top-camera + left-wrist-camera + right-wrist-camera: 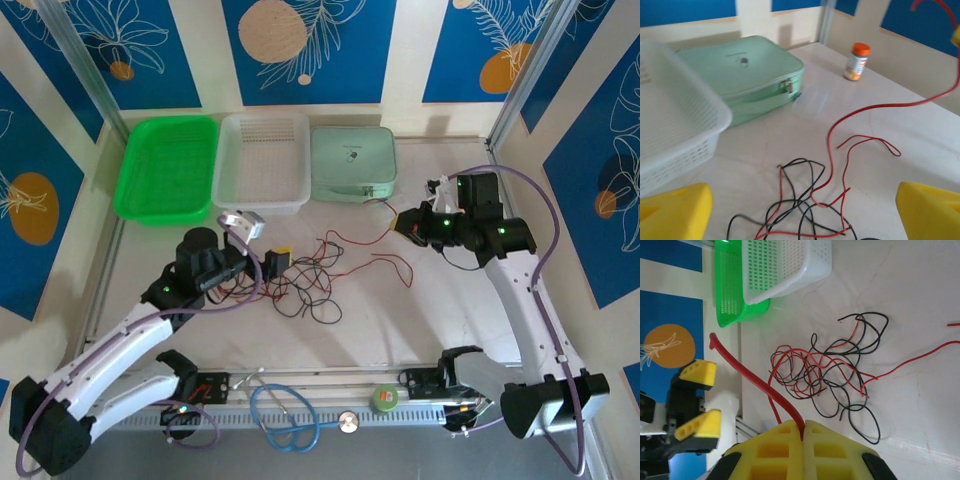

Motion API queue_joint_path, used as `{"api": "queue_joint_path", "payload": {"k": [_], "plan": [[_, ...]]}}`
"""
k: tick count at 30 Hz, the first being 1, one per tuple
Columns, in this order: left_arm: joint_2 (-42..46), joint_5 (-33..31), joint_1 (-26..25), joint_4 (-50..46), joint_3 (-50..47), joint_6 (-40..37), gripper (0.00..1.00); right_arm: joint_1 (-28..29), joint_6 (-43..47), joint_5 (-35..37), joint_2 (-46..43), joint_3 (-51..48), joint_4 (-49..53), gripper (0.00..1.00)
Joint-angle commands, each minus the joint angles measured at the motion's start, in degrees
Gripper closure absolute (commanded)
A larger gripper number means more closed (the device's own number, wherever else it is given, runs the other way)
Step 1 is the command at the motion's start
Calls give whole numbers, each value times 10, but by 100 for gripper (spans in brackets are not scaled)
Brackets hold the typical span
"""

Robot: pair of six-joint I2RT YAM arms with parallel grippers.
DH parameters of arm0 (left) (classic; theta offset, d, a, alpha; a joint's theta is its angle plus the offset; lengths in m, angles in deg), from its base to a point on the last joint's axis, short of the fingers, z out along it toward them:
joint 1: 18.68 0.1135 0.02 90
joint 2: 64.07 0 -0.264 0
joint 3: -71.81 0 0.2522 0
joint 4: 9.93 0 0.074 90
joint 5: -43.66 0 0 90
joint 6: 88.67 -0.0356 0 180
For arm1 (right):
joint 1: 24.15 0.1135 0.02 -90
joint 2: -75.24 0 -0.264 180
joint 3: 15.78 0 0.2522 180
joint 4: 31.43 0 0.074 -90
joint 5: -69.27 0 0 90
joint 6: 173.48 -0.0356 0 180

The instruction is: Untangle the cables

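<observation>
Two grippers hang over a pale table point(420, 320). Nearest, along the front rail, lie a light-blue stethoscope point(285, 418) and a green tape roll point(384, 398). Beyond them, mid-table, the cables point(305, 280) lie in a loose knot of red and black loops, with red strands trailing out to the right. The left gripper point(278, 260) hangs at the knot's left edge, its yellow fingers point(675, 210) spread wide with nothing between them. In its wrist view the tangle lies on the table just ahead of the parted jaws. The right gripper point(803, 432) sits further back, to the right of the knot. Its jaws are pressed together on one red cable point(755, 380), which runs up off the table to the pinch. Farthest back, against the wall, a green basket point(167, 165), a white basket point(262, 160) and a mint-green case point(352, 162) stand side by side in a row. An orange-capped bottle point(857, 61) stands apart to the right of the case.
</observation>
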Motion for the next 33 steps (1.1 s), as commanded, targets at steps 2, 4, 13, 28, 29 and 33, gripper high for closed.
{"api": "queue_joint_path", "payload": {"k": [2, 4, 13, 28, 29, 33], "plan": [[-61, 64, -11, 101, 10, -81, 4, -7, -19, -49, 4, 5, -10, 100], [-101, 87, -20, 96, 38, -110, 1, -8, -23, -67, 7, 7, -12, 100], [-227, 120, -51, 150, 85, -195, 0, -7, -36, -103, 12, 7, -18, 100], [-345, 118, -66, 219, 139, -169, 37, 7, -43, -95, 3, 1, -12, 100], [-346, 116, -65, 211, 142, -166, 51, 7, -43, -92, 2, 1, -10, 100], [-346, 116, -68, 183, 151, -159, 74, 5, -40, -80, 0, -2, -7, 100]]}}
